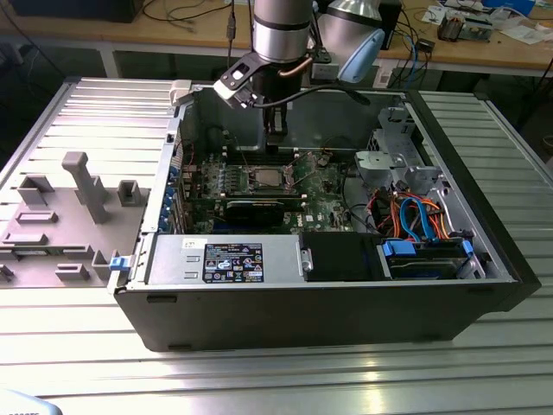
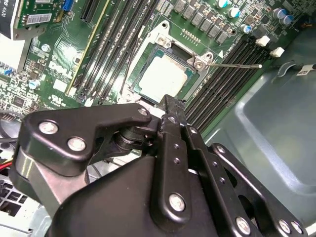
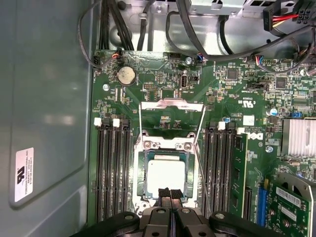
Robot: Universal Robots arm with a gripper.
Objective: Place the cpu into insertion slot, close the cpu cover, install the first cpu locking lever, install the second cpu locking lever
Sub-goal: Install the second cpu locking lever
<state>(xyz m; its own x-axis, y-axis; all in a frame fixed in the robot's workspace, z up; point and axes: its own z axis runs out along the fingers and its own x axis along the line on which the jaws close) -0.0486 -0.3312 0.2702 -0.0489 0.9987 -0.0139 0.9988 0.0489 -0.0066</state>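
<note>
Above the insertion slot (image 3: 139,177), the arm is seen in the exterior view reaching almost straight down into the open computer case (image 1: 302,294). The case is laid on its side on the ribbed metal table (image 1: 259,380). The wrist is pointed at the green motherboard (image 3: 227,98), and the end effector (image 1: 275,138) is held just over the slot.

The cpu (image 3: 166,177) is seated flat inside the insertion slot, with its pale metal top facing up; it is also shown in the second wrist view (image 2: 163,78) and, small, in the exterior view (image 1: 263,180).

The end effector (image 3: 170,193) is closed, its two ribbed black fingertips (image 3: 164,192) brought together with nothing gripped between them. The tips are held in the air a little above the cpu and the slot.

The cpu cover (image 3: 172,104) is swung open at one end of the slot, and bare board can be seen through its window. A wire lever (image 3: 139,123) is raised at the slot's end away from the cover, with its twin along one side of the slot. Memory slots (image 3: 113,168) are ranged on both sides of the insertion slot.
</note>
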